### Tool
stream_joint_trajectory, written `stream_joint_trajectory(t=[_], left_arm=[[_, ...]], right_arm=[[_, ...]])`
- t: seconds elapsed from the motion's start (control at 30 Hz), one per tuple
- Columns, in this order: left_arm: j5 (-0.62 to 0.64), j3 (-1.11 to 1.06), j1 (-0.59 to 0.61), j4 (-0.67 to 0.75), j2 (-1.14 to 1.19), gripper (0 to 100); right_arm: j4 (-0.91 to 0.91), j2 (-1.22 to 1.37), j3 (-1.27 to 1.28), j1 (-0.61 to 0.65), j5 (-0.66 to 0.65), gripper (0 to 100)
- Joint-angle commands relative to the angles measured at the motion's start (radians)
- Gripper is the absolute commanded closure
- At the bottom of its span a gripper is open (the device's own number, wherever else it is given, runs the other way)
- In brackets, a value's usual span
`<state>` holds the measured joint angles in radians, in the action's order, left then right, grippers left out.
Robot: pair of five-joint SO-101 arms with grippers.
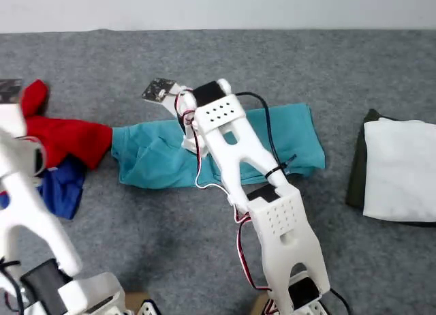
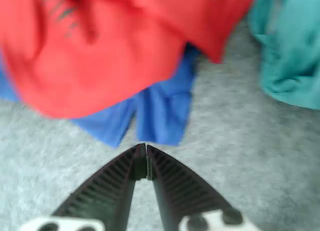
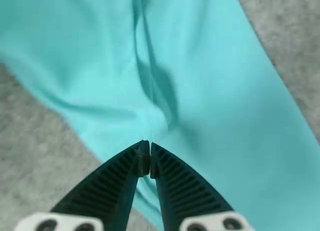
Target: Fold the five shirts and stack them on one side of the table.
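A teal shirt (image 1: 293, 134) lies folded into a long band across the middle of the table. My right gripper (image 3: 149, 149) is down on the teal shirt (image 3: 210, 91), shut on a pinch of its cloth, with a crease running up to the tips. In the high view the right gripper (image 1: 187, 134) sits at the band's middle. A red shirt (image 2: 90, 51) lies crumpled over a blue shirt (image 2: 160, 116) at the table's left. My left gripper (image 2: 145, 152) is shut and holds nothing, above the grey table beside the blue shirt's edge.
A folded white shirt (image 1: 402, 168) rests on a dark green shirt (image 1: 357, 165) at the right side. The left arm (image 1: 27, 206) stands over the red shirt (image 1: 65, 138) and blue shirt (image 1: 65, 185). Grey felt table (image 1: 150, 226) lies bare in front.
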<state>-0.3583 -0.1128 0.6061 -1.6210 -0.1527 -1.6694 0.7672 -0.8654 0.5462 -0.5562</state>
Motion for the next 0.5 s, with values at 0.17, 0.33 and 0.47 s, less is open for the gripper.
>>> stream_joint_trajectory(t=[0.17,0.33,0.47], left_arm=[[-0.002,0.015,-0.264,0.012,-0.017,99],[0.018,0.028,-0.374,0.06,0.155,98],[0.032,0.079,-0.465,0.068,0.305,91]], right_arm=[[-0.119,-0.157,-0.091,-0.028,0.097,98.8],[-0.127,-0.225,-0.087,-0.104,0.146,98.8],[-0.127,-0.323,-0.083,-0.219,0.201,98.8]])
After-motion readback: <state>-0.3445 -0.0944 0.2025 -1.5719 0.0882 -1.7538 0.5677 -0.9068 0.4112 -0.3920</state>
